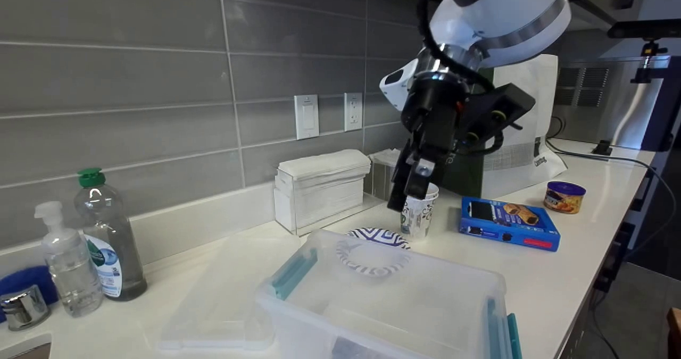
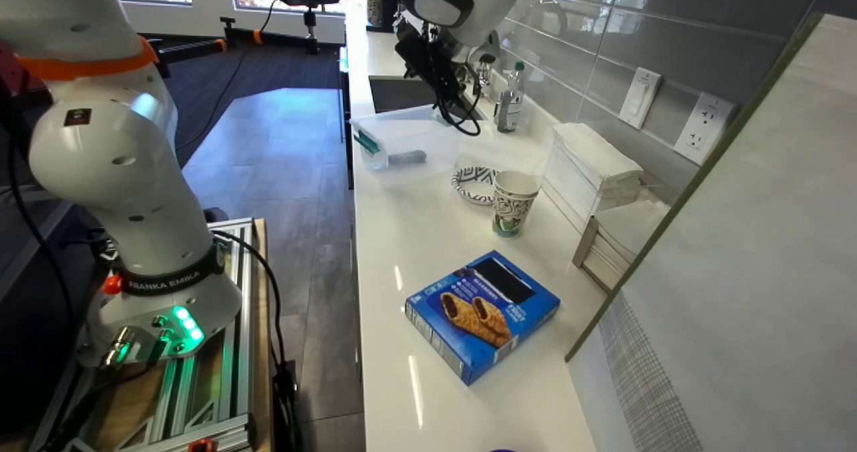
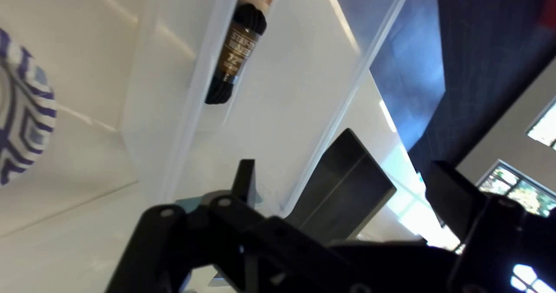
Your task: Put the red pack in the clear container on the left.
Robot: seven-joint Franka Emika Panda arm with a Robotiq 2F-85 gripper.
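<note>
It's a kitchenette, office-style: long white counter (image 2: 415, 238), gray tile wall (image 1: 122, 82) filling the upper left of an exterior view, dish soap bottle (image 1: 114, 236) at lower left, stack of folded paper towels (image 1: 327, 194) mid-frame. In an exterior view there's also a sink (image 2: 392, 97) near top center and big windows (image 2: 251, 0) at upper left. Desk phone (image 2: 380, 10) at the top edge too, I think, it's small back there.
</note>
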